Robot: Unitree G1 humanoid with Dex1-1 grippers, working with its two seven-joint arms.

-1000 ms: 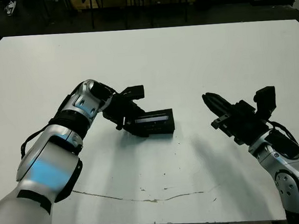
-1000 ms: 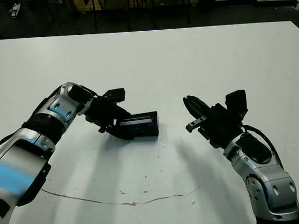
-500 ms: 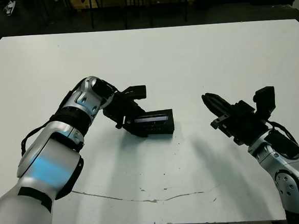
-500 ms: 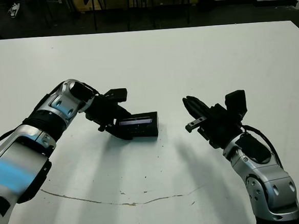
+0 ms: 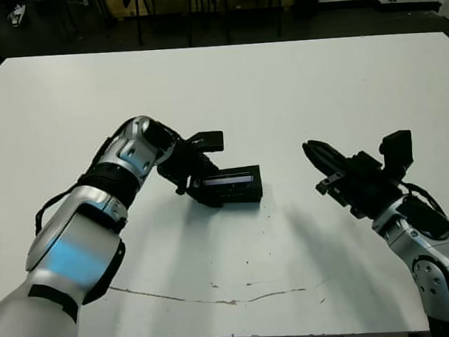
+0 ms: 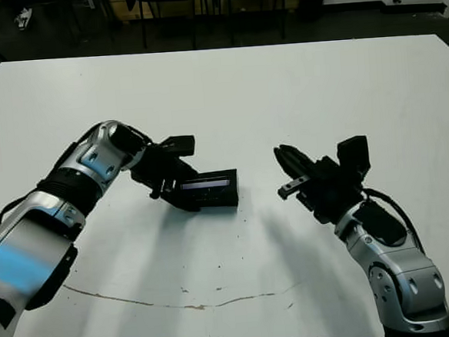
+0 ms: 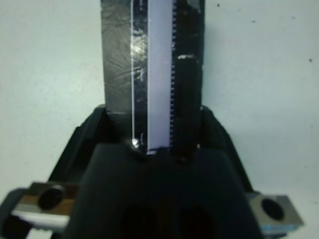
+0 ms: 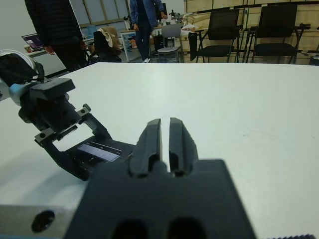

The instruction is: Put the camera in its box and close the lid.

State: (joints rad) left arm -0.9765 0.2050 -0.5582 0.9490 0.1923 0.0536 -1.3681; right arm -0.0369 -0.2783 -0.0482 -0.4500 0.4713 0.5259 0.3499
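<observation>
Bare white table between right gripper and box; left gripper crowds box's left end; lid closed.

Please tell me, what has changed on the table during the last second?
Very little. The left tool keeps its grip on the closed box, and its arm has shifted slightly. The box itself stayed in place. The right tool stayed shut and hovering apart from it.
</observation>
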